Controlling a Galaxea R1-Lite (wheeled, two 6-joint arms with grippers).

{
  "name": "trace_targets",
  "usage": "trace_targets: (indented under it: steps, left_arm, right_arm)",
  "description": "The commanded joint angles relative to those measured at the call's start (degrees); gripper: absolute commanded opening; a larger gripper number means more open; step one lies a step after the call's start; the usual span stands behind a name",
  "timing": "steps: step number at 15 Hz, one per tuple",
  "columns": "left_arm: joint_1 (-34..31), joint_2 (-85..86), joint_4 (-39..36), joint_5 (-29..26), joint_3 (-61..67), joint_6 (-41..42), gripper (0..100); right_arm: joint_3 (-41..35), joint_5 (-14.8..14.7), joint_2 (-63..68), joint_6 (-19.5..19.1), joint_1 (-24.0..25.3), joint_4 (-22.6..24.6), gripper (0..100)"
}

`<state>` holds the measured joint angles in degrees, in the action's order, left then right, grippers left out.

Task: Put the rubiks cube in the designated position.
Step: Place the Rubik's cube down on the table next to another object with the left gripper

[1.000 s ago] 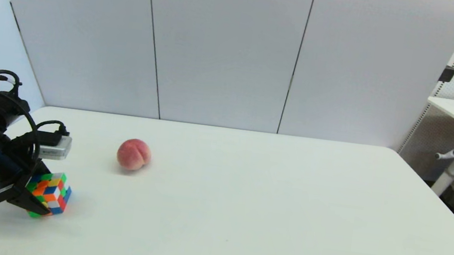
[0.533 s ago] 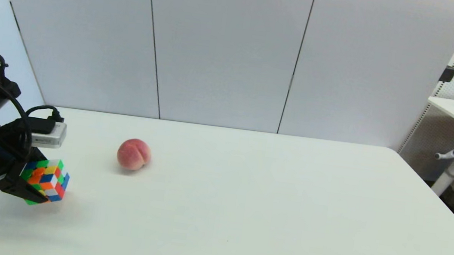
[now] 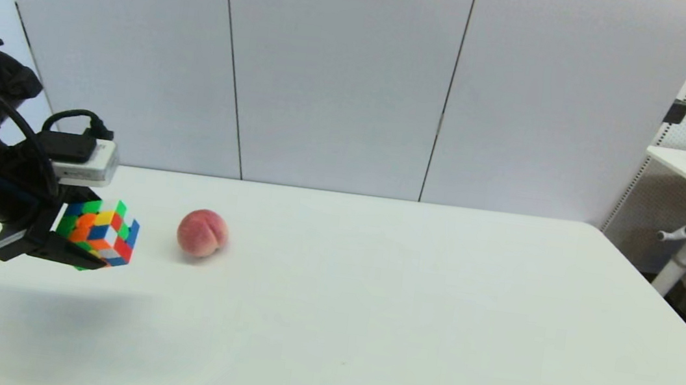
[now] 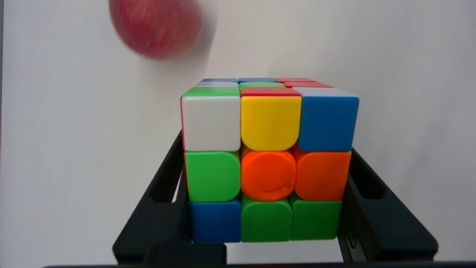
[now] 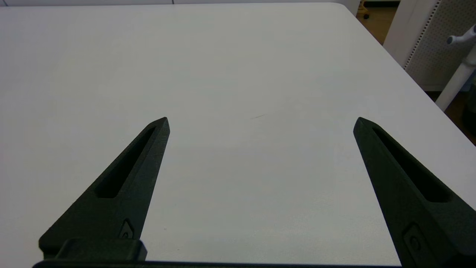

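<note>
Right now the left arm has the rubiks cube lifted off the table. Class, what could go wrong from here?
1. The left gripper pinches only the lower part of the rubiks cube; a jolt might tip it out.
2. The peach lies near the cube toward the table's middle; a low carry that way could knock it rolling.
3. A drop onto the table could send the cube tumbling.

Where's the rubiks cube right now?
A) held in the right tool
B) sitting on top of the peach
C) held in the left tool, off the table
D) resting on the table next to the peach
C: the left tool is shut on the rubiks cube, which hangs above its own shadow on the table, apart from the peach; the right tool is open with nothing between its fingers.
</note>
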<state>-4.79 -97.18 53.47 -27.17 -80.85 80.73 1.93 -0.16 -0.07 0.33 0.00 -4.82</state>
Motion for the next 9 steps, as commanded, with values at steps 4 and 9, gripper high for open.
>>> trace_targets:
  steps: [4, 9]
  left_arm:
    - [8.3, -9.4, 0.1, 0.1, -1.6, 0.7, 0]
    - [8.8, -16.5, 0.2, 0.3, -7.0, 1.1, 0]
  right_arm:
    - [0.0, 0.0, 0.1, 0.0, 0.0, 0.0, 100]
    - [0.0, 0.0, 0.1, 0.0, 0.0, 0.0, 100]
